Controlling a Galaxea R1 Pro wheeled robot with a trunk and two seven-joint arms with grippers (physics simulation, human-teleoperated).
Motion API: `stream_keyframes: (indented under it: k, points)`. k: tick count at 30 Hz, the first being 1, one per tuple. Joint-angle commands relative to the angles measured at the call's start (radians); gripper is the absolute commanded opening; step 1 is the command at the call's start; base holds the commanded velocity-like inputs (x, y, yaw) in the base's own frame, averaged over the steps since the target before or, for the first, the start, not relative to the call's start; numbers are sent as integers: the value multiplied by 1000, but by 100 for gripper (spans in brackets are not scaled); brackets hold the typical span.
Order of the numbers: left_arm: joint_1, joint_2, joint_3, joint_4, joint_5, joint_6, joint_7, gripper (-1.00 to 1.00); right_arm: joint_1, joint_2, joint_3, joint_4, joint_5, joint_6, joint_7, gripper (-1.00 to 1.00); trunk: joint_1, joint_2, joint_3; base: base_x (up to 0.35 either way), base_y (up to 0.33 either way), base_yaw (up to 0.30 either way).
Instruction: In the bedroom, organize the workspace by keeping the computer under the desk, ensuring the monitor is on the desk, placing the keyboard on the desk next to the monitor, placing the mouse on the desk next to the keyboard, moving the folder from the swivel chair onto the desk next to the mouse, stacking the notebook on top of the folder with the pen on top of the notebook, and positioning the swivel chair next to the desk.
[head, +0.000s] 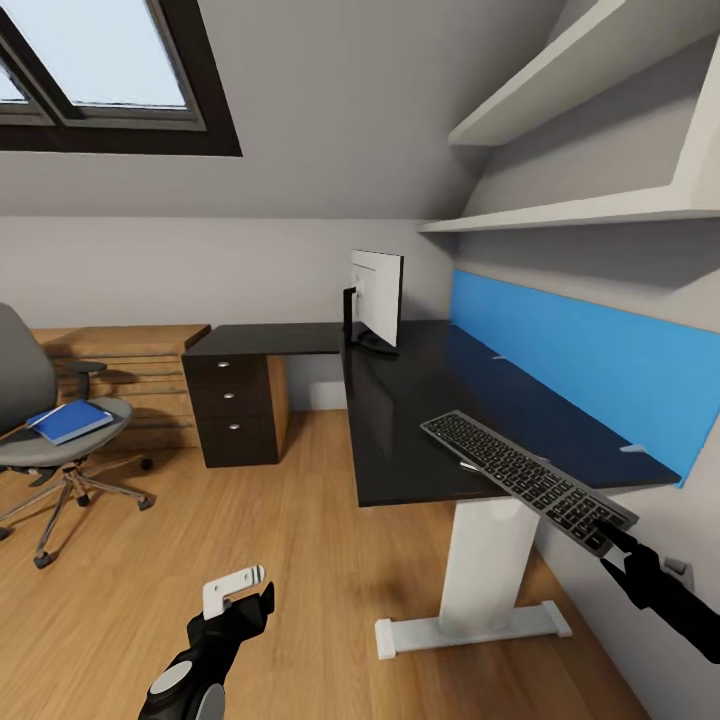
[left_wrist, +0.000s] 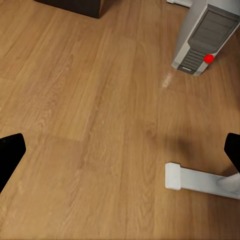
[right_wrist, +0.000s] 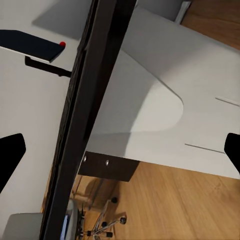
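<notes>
Head view: right gripper open around the end of the keyboard, which lies across the desk corner.
It could slip or land far from the monitor; left gripper hangs apart, empty.

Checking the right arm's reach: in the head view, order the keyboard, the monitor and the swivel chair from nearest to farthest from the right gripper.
1. keyboard: its near end between the right gripper's open fingers, over the desk's front edge.
2. monitor: upright at the desk's far end.
3. swivel chair: across the floor at the room's left side.
</notes>
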Motion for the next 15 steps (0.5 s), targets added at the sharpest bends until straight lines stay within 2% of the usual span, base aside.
stream_keyframes:
  k: [1,12,15]
  points:
    - [0,0,-1,-1,11,3,9,100,-1,0,-2,0,-2,7,1,100,0,0,-1,5,5,0]
    - [0,0,-1,-2,11,3,9,100,-1,0,-2,0,-2,7,1,100,-38,70,31,1,1,0]
    - [0,0,-1,-1,11,3,9,100,-1,0,-2,0,-2,7,1,100,-38,70,31,0,0,0]
